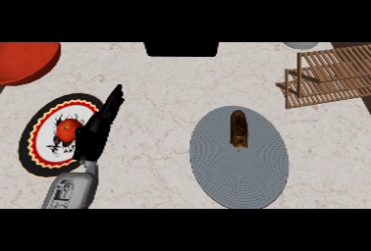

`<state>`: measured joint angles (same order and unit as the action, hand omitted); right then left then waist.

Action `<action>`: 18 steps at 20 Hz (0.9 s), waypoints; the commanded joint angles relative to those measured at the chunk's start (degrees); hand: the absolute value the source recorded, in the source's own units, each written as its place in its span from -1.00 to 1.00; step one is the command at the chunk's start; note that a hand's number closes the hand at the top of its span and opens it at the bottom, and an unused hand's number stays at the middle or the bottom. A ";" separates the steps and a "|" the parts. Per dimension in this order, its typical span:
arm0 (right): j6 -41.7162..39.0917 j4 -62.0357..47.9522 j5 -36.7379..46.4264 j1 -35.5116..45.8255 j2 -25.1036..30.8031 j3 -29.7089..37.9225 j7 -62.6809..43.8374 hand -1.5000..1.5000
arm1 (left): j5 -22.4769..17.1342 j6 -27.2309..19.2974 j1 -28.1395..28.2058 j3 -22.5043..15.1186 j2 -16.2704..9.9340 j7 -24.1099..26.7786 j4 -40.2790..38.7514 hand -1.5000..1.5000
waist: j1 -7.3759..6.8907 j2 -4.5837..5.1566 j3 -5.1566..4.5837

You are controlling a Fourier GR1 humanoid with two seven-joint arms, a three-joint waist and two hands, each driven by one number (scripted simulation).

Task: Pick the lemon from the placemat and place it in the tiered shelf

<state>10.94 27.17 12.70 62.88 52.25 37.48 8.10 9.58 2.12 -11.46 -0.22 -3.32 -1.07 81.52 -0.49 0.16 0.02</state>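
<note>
**Left hand idle, placemat item untouched**

We see the left hand [98, 130] resting with fingers straight and together, pointing up the counter [159, 98]. Just to its left sits a patterned plate [43, 157] with a red fruit [69, 126]. Well to its right lies the grey placemat [239, 171], carrying a brown oblong object [239, 128], not lemon-like. Further right and up stands the wooden tiered shelf [330, 76].

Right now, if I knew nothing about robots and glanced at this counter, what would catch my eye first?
Probably the black left hand at the left, fingers straight, over a round patterned plate with a red fruit on it. In the middle lies a grey round placemat carrying a brownish elongated object. A wooden tiered shelf stands at the upper right, and a red bowl sits at the upper left.
</note>
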 commanded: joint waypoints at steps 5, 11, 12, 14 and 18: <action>-5.19 -4.22 -4.42 -3.19 14.57 5.85 -8.56 -1.00 | -0.33 0.23 0.82 -0.55 0.41 -2.13 2.19 0.00 | 0.57 -0.08 0.03; -16.36 -10.79 -4.42 -10.87 24.45 6.31 -11.58 -1.00 | -1.30 1.08 2.93 0.32 -0.92 -2.37 5.54 0.00 | 0.11 0.01 0.10; -19.97 -11.93 -5.41 -12.86 26.72 7.45 -11.80 -1.00 | 0.92 -1.26 2.76 -1.24 1.13 -0.69 3.33 0.00 | 1.04 -0.03 0.11; -22.02 -14.66 -5.61 -17.05 28.05 8.43 -8.13 -1.00 | -1.46 0.66 2.48 0.31 -0.07 -1.61 4.24 0.00 | 0.58 0.15 0.23; -28.02 -17.44 -6.56 -24.10 30.46 10.16 -1.09 -1.00 | -1.15 0.24 -0.60 1.30 -0.86 -3.34 3.38 0.00 | 1.35 0.22 0.37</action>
<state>-11.55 12.66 7.08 44.33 79.82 46.15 3.37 8.94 2.21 -9.27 0.22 -3.70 -2.39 85.00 0.44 0.32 0.29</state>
